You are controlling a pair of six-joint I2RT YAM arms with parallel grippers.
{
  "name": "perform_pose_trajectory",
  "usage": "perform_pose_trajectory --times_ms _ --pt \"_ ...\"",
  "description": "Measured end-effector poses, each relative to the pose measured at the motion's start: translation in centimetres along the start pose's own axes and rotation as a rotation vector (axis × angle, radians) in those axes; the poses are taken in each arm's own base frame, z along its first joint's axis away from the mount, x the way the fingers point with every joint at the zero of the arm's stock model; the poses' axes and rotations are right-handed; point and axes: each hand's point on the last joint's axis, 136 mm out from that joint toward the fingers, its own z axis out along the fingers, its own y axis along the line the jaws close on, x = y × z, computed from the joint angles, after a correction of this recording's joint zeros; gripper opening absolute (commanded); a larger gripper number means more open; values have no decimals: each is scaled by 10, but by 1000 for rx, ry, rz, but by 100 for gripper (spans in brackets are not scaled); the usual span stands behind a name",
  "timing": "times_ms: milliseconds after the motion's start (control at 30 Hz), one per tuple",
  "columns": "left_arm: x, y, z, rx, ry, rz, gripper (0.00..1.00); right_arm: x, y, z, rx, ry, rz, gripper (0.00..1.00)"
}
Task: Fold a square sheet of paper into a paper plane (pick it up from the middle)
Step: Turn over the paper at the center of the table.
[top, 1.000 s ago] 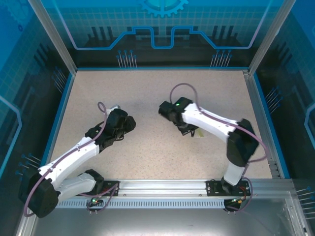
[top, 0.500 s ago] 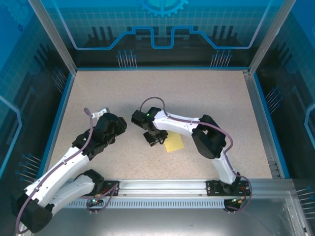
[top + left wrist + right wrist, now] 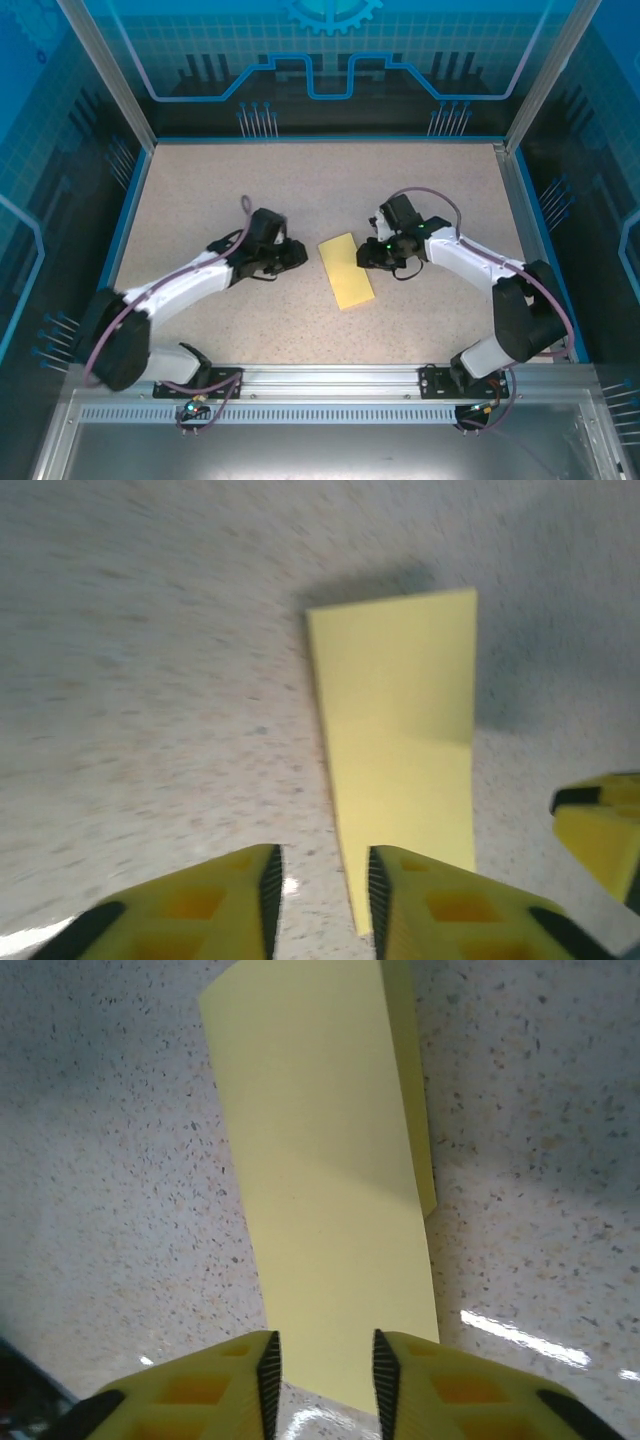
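Observation:
The pale-yellow sheet of paper [image 3: 347,271] lies flat mid-table, folded into a long narrow rectangle. In the right wrist view one layer of the paper [image 3: 325,1190] sticks out slightly along its right edge. My left gripper [image 3: 300,255] sits just left of the strip, low over the table and open. Its fingertips [image 3: 320,880] frame bare table, with the paper's [image 3: 400,750] near corner beside the right finger. My right gripper [image 3: 362,258] is at the strip's right side, open, its jaws [image 3: 325,1360] straddling the paper's near end without holding it.
The speckled beige table [image 3: 300,180] is walled by blue panels and a metal rail [image 3: 330,380] along the near edge. My right gripper's yellow finger [image 3: 600,820] shows at the right edge of the left wrist view.
The right arm has swung from over the paper to its right side. The left arm has reached in to its left side. The sheet now lies uncovered as a longer strip.

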Motion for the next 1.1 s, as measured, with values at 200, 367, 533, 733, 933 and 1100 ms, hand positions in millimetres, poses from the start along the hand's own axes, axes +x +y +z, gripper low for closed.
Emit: perform_pose_trajectory --times_ms 200,367,533,733,933,1100 --pt "-2 -32 51 71 107 10 26 -4 12 12 -125 21 -19 35" --pt "-1 -32 80 64 157 -1 24 -5 9 26 -159 50 -20 30" --pt "4 -21 99 28 188 -13 22 -2 4 37 -198 93 -1 21" --pt "-1 -20 109 10 186 -6 22 4 31 36 -302 117 -51 18" --pt "-1 -19 116 1 194 7 21 35 57 54 -343 215 -113 17" --pt "1 -14 120 -12 202 6 21 46 57 72 -331 248 -93 16"
